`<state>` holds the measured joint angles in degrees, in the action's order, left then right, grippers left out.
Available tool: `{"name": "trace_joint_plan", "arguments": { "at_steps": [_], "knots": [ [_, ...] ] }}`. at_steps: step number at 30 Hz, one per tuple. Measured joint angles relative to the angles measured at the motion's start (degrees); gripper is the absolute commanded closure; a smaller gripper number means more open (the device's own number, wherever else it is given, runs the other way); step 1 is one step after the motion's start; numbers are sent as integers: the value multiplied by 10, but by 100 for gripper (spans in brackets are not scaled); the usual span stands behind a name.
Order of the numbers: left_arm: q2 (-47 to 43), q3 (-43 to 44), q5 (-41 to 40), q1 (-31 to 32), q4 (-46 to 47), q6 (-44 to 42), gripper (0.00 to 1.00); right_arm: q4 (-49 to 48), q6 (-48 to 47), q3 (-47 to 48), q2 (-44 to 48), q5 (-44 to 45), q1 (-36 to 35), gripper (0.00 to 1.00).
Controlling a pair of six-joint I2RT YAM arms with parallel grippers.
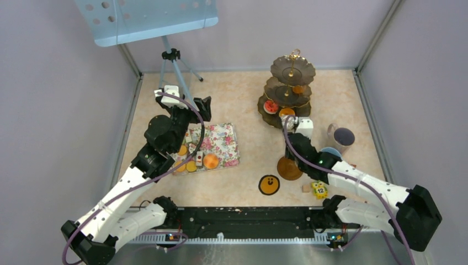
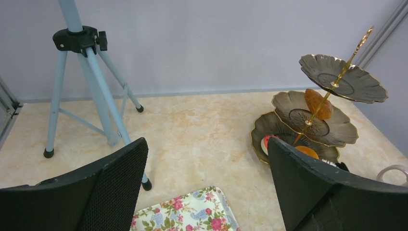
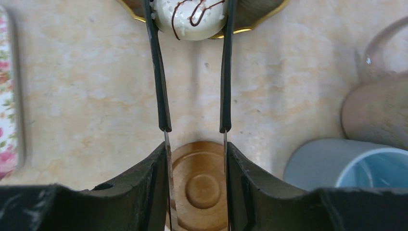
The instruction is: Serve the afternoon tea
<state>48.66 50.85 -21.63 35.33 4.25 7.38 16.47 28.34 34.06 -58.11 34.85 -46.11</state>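
The right gripper appears clamped on tongs pinching a white, chocolate-drizzled round pastry over the bottom rim of the dark gold-trimmed three-tier stand near the table's far edge, likely to set it there. The left gripper hangs spread, empty.

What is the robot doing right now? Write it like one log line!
right gripper: shut on tongs | tongs: pinching white pastry at stand rim | left gripper: open, empty, near flowery tray

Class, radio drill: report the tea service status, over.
Left claw open, empty. Right claw shut on tongs, white pastry pinched at stand rim. Cup and mug close alongside.
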Motion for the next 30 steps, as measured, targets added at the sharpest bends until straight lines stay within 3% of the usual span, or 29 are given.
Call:
{"name": "trace_joint_plan", "arguments": {
  "at_steps": [5, 13, 30],
  "knots": [
    [0, 0, 2, 0, 0, 0, 1, 23, 2, 1, -15, -3, 66, 69],
    [0, 0, 2, 0, 0, 0, 1, -22, -53, 28, -93, -18, 162, 69],
    [-1, 0, 2, 0, 0, 0, 1, -158, -123, 71, -205, -80, 230, 59]
  ]
}}
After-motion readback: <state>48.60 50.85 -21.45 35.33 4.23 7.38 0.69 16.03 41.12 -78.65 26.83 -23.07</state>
